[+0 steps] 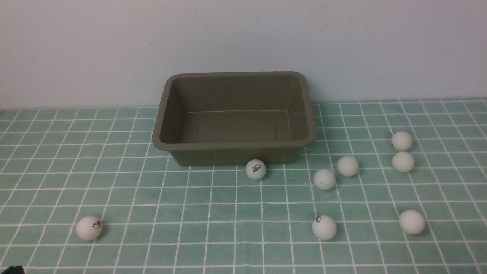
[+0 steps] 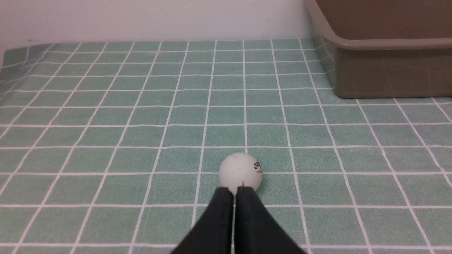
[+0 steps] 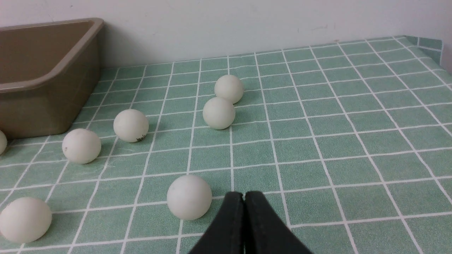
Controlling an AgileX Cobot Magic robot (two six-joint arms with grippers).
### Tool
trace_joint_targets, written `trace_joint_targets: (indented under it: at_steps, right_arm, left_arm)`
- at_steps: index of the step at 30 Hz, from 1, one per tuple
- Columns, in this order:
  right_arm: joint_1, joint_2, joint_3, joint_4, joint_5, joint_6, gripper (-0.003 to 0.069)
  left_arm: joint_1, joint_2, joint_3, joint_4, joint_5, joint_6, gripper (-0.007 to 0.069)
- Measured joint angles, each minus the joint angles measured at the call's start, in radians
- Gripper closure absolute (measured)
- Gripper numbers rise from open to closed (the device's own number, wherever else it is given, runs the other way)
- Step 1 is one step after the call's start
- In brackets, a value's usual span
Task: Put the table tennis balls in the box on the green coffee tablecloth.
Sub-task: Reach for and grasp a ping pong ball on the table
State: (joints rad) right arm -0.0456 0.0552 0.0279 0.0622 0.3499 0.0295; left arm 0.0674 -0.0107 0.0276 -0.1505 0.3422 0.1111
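Left wrist view: my left gripper (image 2: 235,190) is clenched, its two black fingers (image 2: 219,222) pressed flat together with nothing between them. The tips are in the air, well short of a logo ball (image 2: 240,173).

In the right wrist view, my right gripper (image 3: 244,194) is clenched too, its fingers meeting along one thin seam and holding nothing. A plain ball (image 3: 189,197) lies well below and beyond the tips.

For places I read the front view as a clock with the box (image 1: 232,156) at its centre. The box stands upright on the tablecloth (image 1: 190,198), close to the wall. All eight balls lie on the cloth outside it.
- One printed ball (image 1: 255,169) is at 6 o'clock, just beside the near wall.
- Two balls (image 1: 324,179) (image 1: 347,166) lie side by side at about 4 o'clock.
- A close pair (image 1: 401,141) (image 1: 403,161) lies farther out, between 3 and 4 o'clock.
- One ball (image 1: 324,227) is at 5 o'clock.
- The plain ball beyond my right gripper is at 4 o'clock, well out.
- The logo ball beyond my left gripper lies alone between 7 and 8 o'clock, well apart from the rest.
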Motion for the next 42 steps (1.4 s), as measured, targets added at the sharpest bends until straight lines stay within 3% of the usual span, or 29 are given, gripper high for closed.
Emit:
trace_joint_targets:
  at_steps: [36,42]
  right_arm:
    - [0.0,0.0,0.0,0.0,-0.006,0.0,0.0669]
    - [0.0,0.0,0.001,0.142,-0.121,0.031,0.0669]
  left_arm:
    - [0.0,0.0,0.0,0.0,0.0,0.0,0.0629]
    - [0.0,0.0,0.0,0.0,0.001,0.0,0.0629]
